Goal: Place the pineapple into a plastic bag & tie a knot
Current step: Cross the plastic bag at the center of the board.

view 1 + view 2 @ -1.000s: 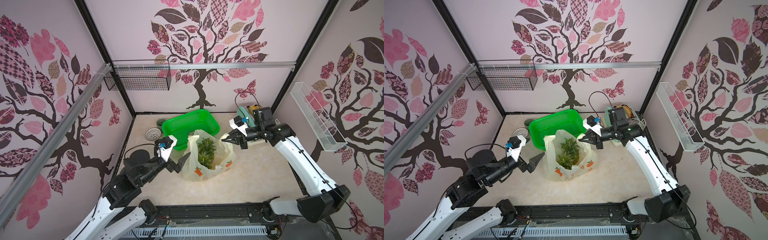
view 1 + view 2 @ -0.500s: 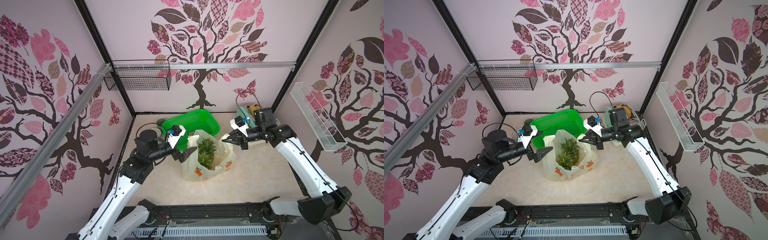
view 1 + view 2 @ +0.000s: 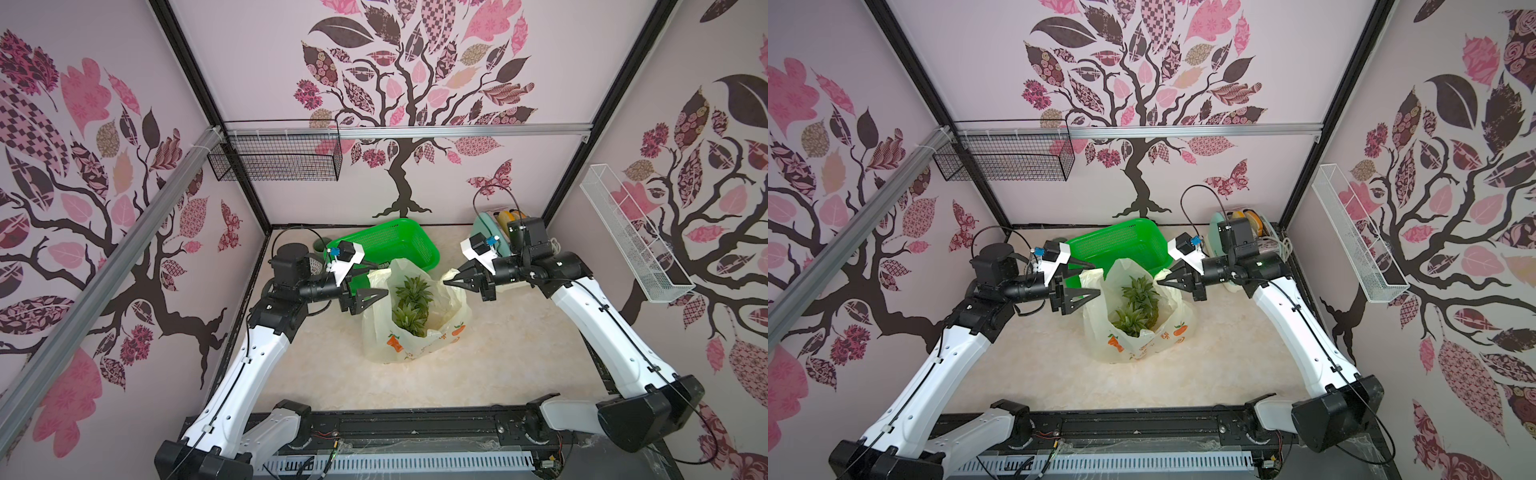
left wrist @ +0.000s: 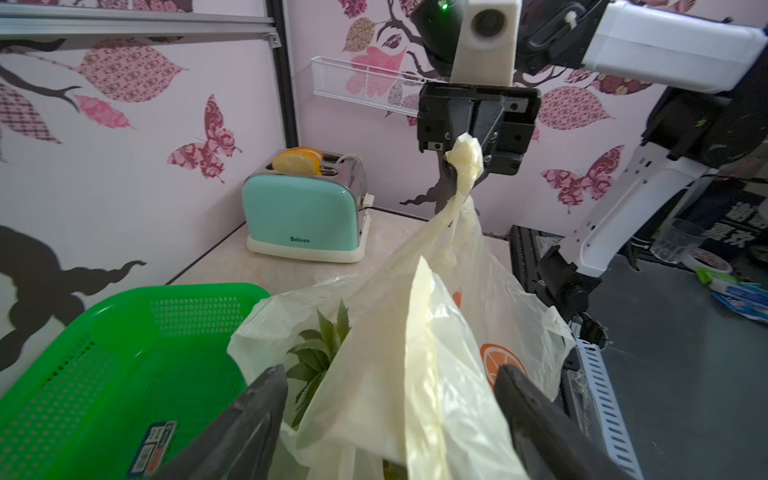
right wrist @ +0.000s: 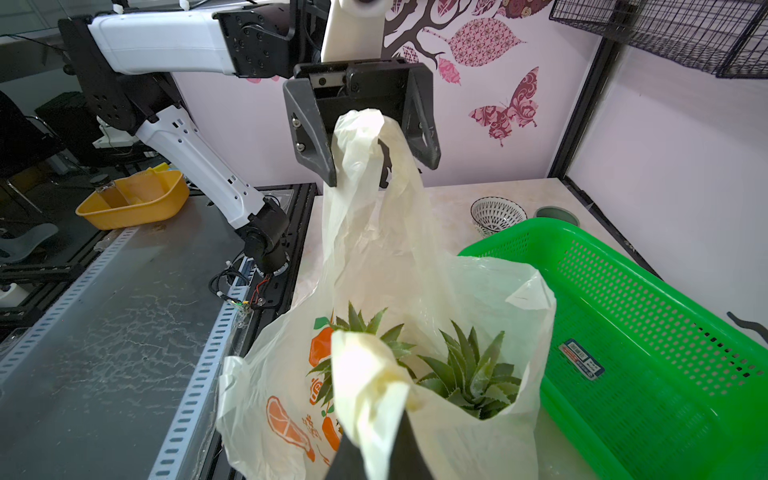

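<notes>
The plastic bag [image 3: 415, 345], pale yellow with orange fruit prints, stands upright at mid-table in both top views. The pineapple [image 3: 411, 303] sits inside it, and only its green leaves [image 5: 469, 374] show through the open mouth. My right gripper [image 3: 445, 282] is shut on the bag's right handle [image 4: 463, 166] and holds it raised. My left gripper [image 3: 382, 277] is open, one finger [image 4: 266, 399] on either side of the left handle [image 5: 361, 133], which rises between the jaws. I cannot tell whether the fingers touch the plastic.
A green perforated basket [image 3: 395, 245] lies just behind the bag. A teal toaster [image 4: 303, 212] with bread stands in the back right corner. A patterned bowl [image 5: 496, 214] and a dark dish [image 5: 557, 214] sit at the back left. Wire baskets [image 3: 278, 158] hang on the walls.
My left arm has shifted a little toward the back, bringing its open jaws around the bag's left handle. The right gripper has kept its hold and place.
</notes>
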You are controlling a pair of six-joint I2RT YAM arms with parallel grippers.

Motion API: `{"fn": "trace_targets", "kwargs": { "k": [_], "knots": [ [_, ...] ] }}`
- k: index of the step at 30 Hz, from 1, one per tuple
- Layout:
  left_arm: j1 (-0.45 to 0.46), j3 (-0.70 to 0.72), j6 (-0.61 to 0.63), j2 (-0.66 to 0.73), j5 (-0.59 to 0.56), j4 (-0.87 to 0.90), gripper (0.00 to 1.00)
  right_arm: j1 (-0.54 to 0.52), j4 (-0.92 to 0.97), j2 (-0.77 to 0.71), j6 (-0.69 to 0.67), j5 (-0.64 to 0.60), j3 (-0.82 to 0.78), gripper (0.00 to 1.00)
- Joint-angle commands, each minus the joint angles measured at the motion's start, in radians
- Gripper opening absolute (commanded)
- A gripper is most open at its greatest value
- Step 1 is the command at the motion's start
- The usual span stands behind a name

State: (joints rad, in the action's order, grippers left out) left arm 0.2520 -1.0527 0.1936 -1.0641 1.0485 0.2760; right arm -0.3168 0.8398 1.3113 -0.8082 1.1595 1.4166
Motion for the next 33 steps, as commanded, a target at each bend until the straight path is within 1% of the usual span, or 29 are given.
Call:
{"fn": "trace_targets", "kwargs": {
  "k": [1, 4, 6, 7, 10, 13, 14, 19, 22, 25, 29, 33],
  "knots": [
    [-0.002, 0.002, -0.03, -0.025, 0.131, -0.052, 0.7, 0.001, -0.017, -0.015, 0.019, 0.028, 0.015, 0.0],
    [-0.003, 0.008, 0.003, -0.022, 0.124, -0.029, 0.48, 0.002, -0.019, -0.015, 0.024, 0.022, 0.016, 0.0],
    [-0.002, 0.014, 0.007, -0.016, 0.115, -0.027, 0.36, 0.001, -0.02, -0.018, 0.028, 0.019, 0.021, 0.0],
    [-0.003, 0.014, 0.01, -0.013, 0.111, -0.026, 0.29, 0.001, -0.023, -0.019, 0.03, 0.019, 0.023, 0.0],
    [-0.003, 0.01, -0.011, -0.009, 0.096, -0.051, 0.16, -0.001, -0.044, -0.031, 0.048, 0.018, 0.022, 0.0],
    [0.016, -0.002, -0.088, -0.015, 0.06, -0.101, 0.02, -0.014, -0.102, -0.048, 0.086, -0.005, 0.008, 0.0],
    [0.039, -0.013, -0.106, -0.021, 0.031, -0.098, 0.0, -0.023, -0.132, -0.056, 0.105, -0.02, -0.005, 0.0],
    [0.181, -0.07, -0.137, -0.074, -0.114, -0.018, 0.0, -0.074, -0.281, -0.095, 0.181, -0.089, -0.065, 0.0],
    [0.242, -0.09, -0.188, -0.103, -0.216, -0.005, 0.0, -0.116, -0.3, -0.105, 0.177, -0.104, -0.083, 0.0],
    [0.277, -0.121, -0.2, -0.144, -0.251, 0.039, 0.0, -0.162, -0.308, -0.107, 0.161, -0.101, -0.099, 0.0],
    [0.307, -0.162, -0.159, -0.199, -0.295, 0.127, 0.0, -0.215, -0.343, -0.086, 0.176, -0.079, -0.123, 0.0],
    [0.313, -0.182, -0.174, -0.243, -0.308, 0.131, 0.0, -0.271, -0.351, -0.057, 0.162, -0.062, -0.131, 0.0]
  ]
}}
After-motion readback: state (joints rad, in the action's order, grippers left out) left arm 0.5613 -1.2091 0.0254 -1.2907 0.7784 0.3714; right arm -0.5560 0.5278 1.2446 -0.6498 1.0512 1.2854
